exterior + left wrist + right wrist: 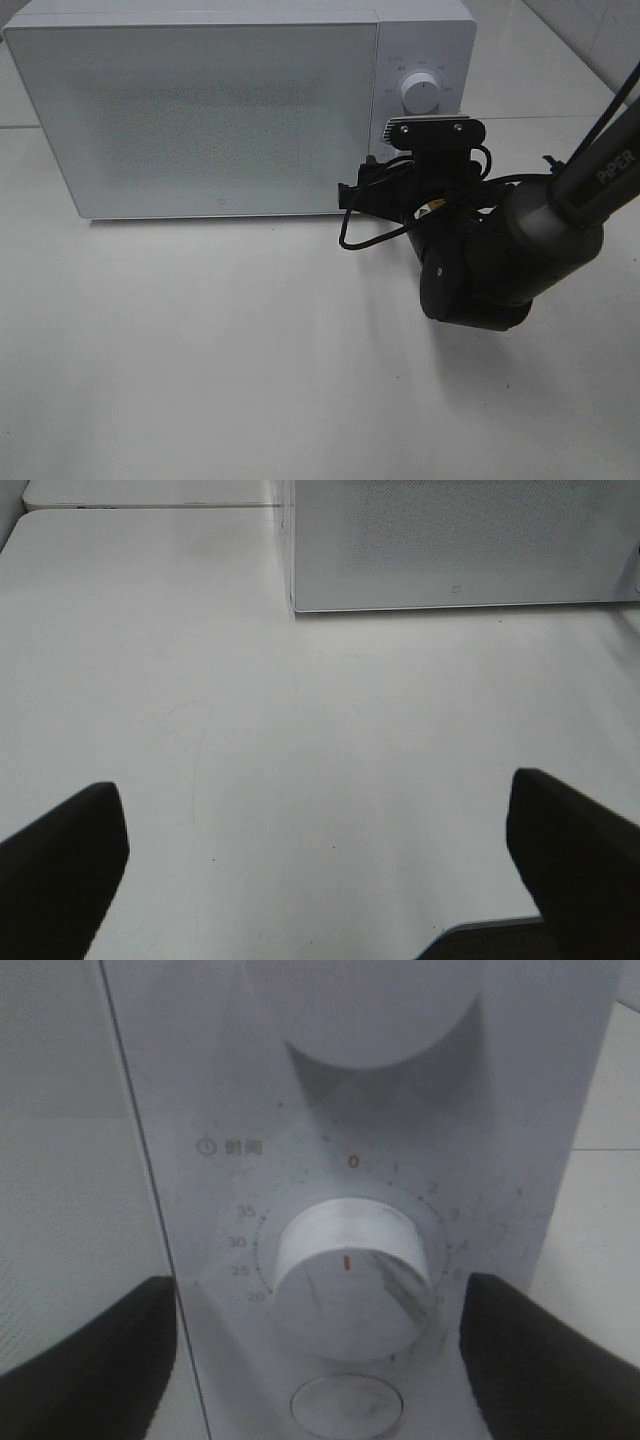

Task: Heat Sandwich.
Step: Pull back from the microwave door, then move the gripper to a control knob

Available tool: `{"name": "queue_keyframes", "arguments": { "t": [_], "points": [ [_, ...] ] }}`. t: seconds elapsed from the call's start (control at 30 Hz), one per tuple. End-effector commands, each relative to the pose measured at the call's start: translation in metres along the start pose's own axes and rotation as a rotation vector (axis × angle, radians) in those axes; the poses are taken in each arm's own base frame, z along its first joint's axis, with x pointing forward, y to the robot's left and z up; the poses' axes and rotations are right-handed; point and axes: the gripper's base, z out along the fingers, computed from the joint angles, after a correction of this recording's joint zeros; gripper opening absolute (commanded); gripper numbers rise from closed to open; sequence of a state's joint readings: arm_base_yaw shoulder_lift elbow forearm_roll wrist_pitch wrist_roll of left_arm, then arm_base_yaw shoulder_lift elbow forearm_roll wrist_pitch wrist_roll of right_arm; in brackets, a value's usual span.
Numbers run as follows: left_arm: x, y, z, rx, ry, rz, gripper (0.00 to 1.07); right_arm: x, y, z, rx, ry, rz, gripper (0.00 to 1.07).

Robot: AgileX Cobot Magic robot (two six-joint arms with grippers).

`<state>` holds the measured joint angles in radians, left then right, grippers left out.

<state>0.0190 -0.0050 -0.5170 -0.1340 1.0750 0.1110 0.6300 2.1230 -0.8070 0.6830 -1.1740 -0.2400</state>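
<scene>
Since the microwave (200, 110) is shut, the right claw (320, 1360) flanks its timer dial (350, 1275), spread, seemingly to turn it; the left claw (320, 870) idles released.

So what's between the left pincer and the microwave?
Nothing. The left wrist view shows only bare white table from the open left pincer to the microwave.
</scene>
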Motion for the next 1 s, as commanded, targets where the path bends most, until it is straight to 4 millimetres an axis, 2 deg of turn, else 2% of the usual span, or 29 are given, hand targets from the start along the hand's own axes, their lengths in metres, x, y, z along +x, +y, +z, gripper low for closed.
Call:
{"name": "queue_keyframes", "arguments": {
  "t": [0.03,0.67,0.83,0.97,1.0],
  "points": [
    [0.001,-0.001,-0.002,0.001,-0.021,-0.009,0.97,-0.008,0.001,0.0,-0.001,-0.031,0.011,0.76],
    [0.001,-0.001,-0.002,0.001,-0.021,-0.009,0.97,-0.017,-0.001,0.0,0.031,-0.11,0.014,0.74],
    [0.001,-0.001,-0.002,0.001,-0.021,-0.009,0.97,-0.02,-0.002,-0.001,0.038,-0.138,0.014,0.67],
    [0.001,-0.001,-0.002,0.001,-0.021,-0.009,0.97,-0.023,-0.003,-0.001,0.05,-0.181,0.013,0.53],
    [0.001,-0.001,-0.002,0.001,-0.021,-0.009,0.97,-0.023,-0.003,-0.001,0.05,-0.181,0.013,0.53]
  ]
}}
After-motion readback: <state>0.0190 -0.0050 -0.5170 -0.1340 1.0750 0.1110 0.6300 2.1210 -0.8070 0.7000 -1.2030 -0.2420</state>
